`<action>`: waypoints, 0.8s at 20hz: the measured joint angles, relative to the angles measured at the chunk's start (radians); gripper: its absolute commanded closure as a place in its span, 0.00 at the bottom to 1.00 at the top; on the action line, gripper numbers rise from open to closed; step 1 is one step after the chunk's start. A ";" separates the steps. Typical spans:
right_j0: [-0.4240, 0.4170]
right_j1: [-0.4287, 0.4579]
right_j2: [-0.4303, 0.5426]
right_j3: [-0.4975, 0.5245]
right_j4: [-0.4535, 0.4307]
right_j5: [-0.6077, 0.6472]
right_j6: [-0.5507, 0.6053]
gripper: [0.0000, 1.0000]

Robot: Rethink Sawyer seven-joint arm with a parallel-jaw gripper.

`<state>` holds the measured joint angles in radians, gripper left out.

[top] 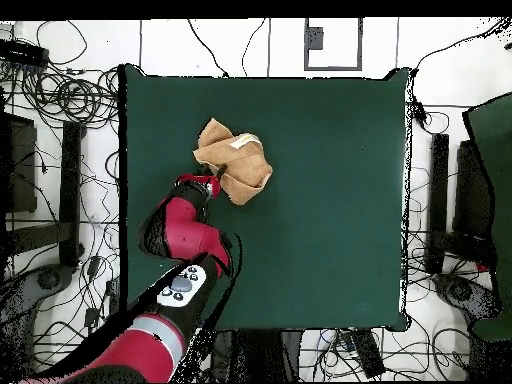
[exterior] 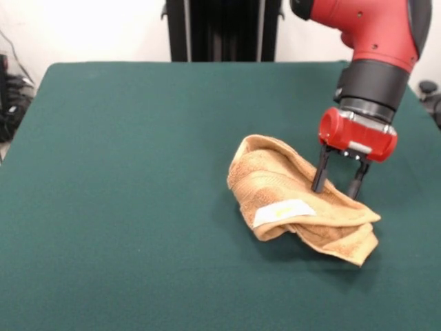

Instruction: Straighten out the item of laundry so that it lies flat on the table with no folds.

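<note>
The tan terry-cloth towel lies crumpled and folded over itself on the dark green table, right of centre in the front view. Its white-yellow tag faces the camera. My gripper hangs from the red arm, open, with its two black fingers standing down on the towel's far right part, a strip of cloth between them. In the overhead view the towel is at the table's upper left, with the gripper at the towel's lower left edge.
The black pedestal stands behind the table's far edge. Cables and stands surround the table on the floor. Another green surface shows at the right edge of the overhead view.
</note>
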<state>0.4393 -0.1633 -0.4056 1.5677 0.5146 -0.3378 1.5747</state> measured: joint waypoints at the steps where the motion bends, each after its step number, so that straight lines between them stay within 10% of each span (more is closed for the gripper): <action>1: 0.000 0.000 0.000 0.000 0.000 -0.002 0.000 0.00; 16: -0.072 -0.006 0.096 0.000 -0.085 -0.091 0.000 0.00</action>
<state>0.3677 -0.1696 -0.3093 1.5679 0.4295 -0.4291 1.5747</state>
